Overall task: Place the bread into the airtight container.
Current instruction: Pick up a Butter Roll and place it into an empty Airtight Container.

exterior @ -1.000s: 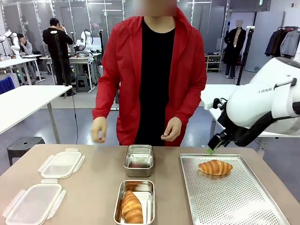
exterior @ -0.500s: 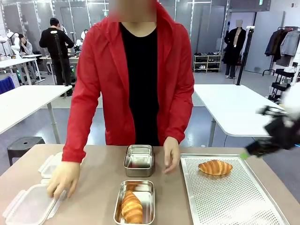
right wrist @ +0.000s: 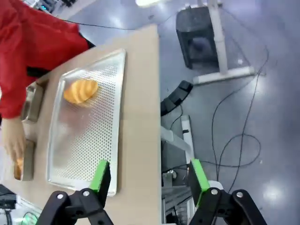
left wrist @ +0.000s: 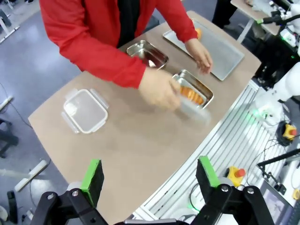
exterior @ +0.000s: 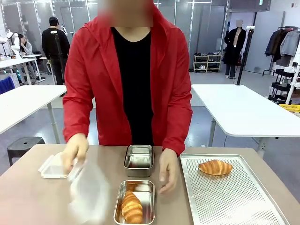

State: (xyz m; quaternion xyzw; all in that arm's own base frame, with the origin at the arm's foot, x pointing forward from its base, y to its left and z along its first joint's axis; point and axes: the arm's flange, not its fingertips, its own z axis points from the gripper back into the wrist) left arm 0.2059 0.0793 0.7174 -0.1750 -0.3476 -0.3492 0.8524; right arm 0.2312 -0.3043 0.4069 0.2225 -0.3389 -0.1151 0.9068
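Left gripper (left wrist: 149,174): jaws apart, empty, high above the table's near edge.
Right gripper (right wrist: 148,180): jaws apart, empty, off the table's right side.
Bread (exterior: 132,206): lay in the near steel container (exterior: 148,201).
Second croissant (exterior: 215,167): on the perforated tray (exterior: 225,197), right.
Person: one hand (exterior: 75,149) held a blurred clear lid (exterior: 89,192) left of that container; other hand (exterior: 167,172) at its right.

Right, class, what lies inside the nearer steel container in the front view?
A croissant lies inside the nearer steel container, along its left side, with bare floor beside it. The floor beneath the bread is covered.
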